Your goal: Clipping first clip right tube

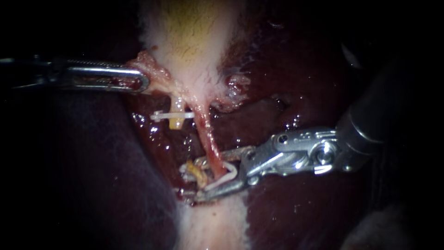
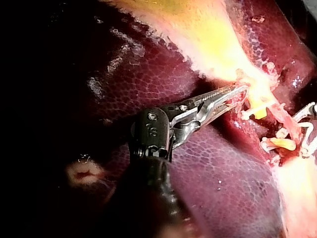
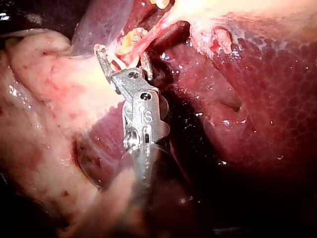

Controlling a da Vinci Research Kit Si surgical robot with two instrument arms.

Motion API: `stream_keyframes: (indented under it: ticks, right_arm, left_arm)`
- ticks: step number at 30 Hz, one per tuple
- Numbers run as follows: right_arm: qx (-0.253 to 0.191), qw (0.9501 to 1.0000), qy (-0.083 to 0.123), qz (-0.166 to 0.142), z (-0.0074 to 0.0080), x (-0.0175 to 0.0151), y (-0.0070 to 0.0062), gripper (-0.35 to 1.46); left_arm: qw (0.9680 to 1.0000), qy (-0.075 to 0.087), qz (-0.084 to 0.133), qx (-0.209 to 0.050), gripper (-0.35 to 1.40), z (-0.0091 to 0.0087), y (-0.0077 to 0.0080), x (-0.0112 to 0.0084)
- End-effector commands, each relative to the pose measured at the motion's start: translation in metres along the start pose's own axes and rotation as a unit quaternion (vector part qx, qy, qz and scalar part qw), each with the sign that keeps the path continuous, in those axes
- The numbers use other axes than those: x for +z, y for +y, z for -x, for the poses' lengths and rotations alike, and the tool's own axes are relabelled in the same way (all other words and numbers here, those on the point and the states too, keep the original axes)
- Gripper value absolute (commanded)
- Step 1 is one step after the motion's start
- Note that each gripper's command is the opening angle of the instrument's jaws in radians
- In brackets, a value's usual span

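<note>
The right tube (image 1: pixel 208 139), thin and pink, runs down from the pale gallbladder (image 1: pixel 194 37). My right instrument (image 1: pixel 203 179) comes in from the right. Its jaws stand apart holding a white V-shaped clip (image 1: pixel 229 176) that straddles the tube's lower end. In the right wrist view the right instrument (image 3: pixel 124 55) has the pink tube (image 3: pixel 141 42) between its jaws. My left instrument (image 1: pixel 141 82) is shut on the tissue flap (image 1: pixel 152 69) at the gallbladder's neck. The left wrist view shows the left instrument (image 2: pixel 237 94) in the same hold.
To the left of the pink tube sits a yellowish stub carrying a white clip (image 1: pixel 171 115). A second yellow stub (image 1: pixel 196 171) with a clip lies by the right jaws. Dark red liver (image 1: pixel 300 69) surrounds the site. Pale fatty tissue (image 3: pixel 44 99) lies beside the right instrument.
</note>
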Motion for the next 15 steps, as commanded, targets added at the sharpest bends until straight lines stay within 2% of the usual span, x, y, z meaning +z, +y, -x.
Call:
stream_keyframes:
  ticks: [1,9,15]
  right_arm:
    - [0.001,1.0000,0.000,-0.005,-0.0002,-0.0001,-0.0003,0.45]
    - [0.004,0.9994,0.017,-0.031,-0.0007,0.0003,-0.0023,0.43]
    - [0.004,0.9994,0.016,-0.032,-0.0009,0.0005,-0.0025,0.41]
  left_arm:
    - [1.0000,0.000,0.001,0.000,-0.35,0.0000,0.0000,0.0000]
    - [1.0000,0.000,0.001,0.000,-0.35,0.0000,-0.0001,0.0000]
    - [1.0000,0.000,0.001,0.000,-0.35,0.0000,-0.0002,0.0000]
